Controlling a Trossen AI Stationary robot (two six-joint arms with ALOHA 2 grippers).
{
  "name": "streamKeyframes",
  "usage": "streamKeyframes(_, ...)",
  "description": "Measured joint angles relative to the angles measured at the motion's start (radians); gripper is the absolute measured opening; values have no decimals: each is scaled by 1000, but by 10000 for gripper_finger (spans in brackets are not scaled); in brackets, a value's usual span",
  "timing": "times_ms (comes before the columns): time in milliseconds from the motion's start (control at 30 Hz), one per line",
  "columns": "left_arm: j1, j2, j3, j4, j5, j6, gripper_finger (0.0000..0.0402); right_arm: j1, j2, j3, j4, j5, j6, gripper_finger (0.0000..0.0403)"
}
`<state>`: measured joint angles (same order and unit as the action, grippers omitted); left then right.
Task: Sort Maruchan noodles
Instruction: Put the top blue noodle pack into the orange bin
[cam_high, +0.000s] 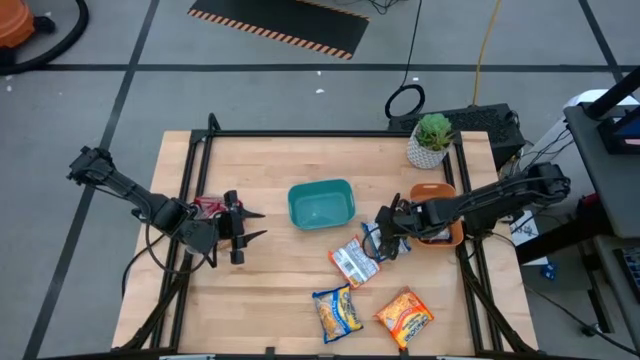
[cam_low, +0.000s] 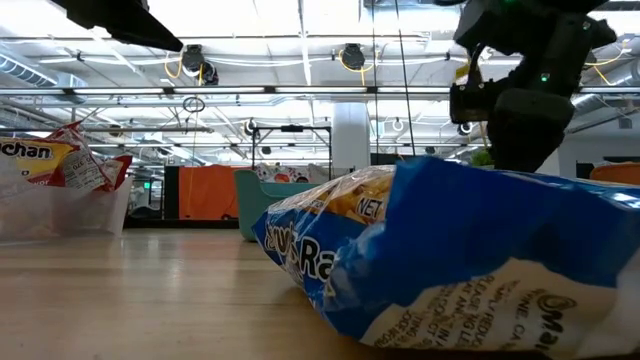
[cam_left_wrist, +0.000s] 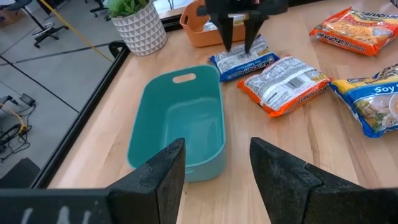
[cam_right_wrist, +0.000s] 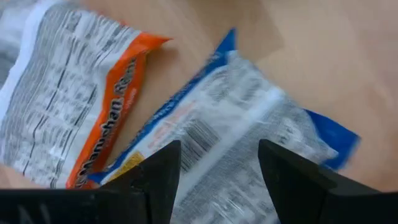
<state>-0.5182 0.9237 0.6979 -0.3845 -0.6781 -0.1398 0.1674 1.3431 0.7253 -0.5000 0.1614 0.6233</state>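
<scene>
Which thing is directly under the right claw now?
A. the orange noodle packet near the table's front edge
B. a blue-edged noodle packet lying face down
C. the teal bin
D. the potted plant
B: the right claw hangs open over the blue-edged noodle packet.

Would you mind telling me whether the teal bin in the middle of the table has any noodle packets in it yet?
Empty. The high view and left wrist view show the teal bin's bare floor; the noodle packets lie on the table beside it.
</scene>
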Motion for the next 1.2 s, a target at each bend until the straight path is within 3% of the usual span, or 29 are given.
streamKeyframes(167,0,0,0,-2,0,3,186,-16,48,2,30,-4,-162,210)
streamKeyframes(433,0,0,0,-7,0,8,186,-42,60,3,19,-4,-196,201)
streamKeyframes(1033,0,0,0,-7,0,7,186,-44,33,-1,-2,-6,-248,11)
streamKeyframes(1200,-1,0,0,-8,0,11,186,-42,-37,-4,-1,16,-223,3)
